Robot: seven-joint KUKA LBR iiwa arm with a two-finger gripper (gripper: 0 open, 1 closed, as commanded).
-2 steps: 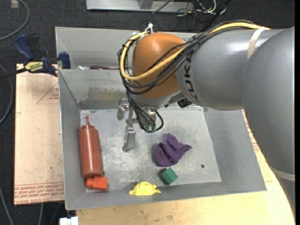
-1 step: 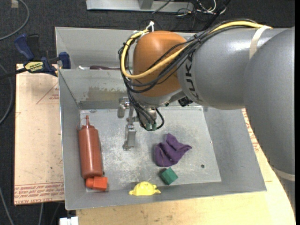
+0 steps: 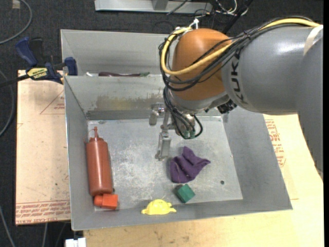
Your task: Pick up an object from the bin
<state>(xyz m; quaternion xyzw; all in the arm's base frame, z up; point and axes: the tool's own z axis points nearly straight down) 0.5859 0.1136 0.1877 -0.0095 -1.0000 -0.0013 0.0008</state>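
Probably soft, light and limp, the crumpled purple cloth lay on the floor of the bin; pinching a raised fold would suit it best. Just left of the cloth hung the hand, apart or together I could not tell. Below the cloth sat a green block; above it the arm read KUKA.
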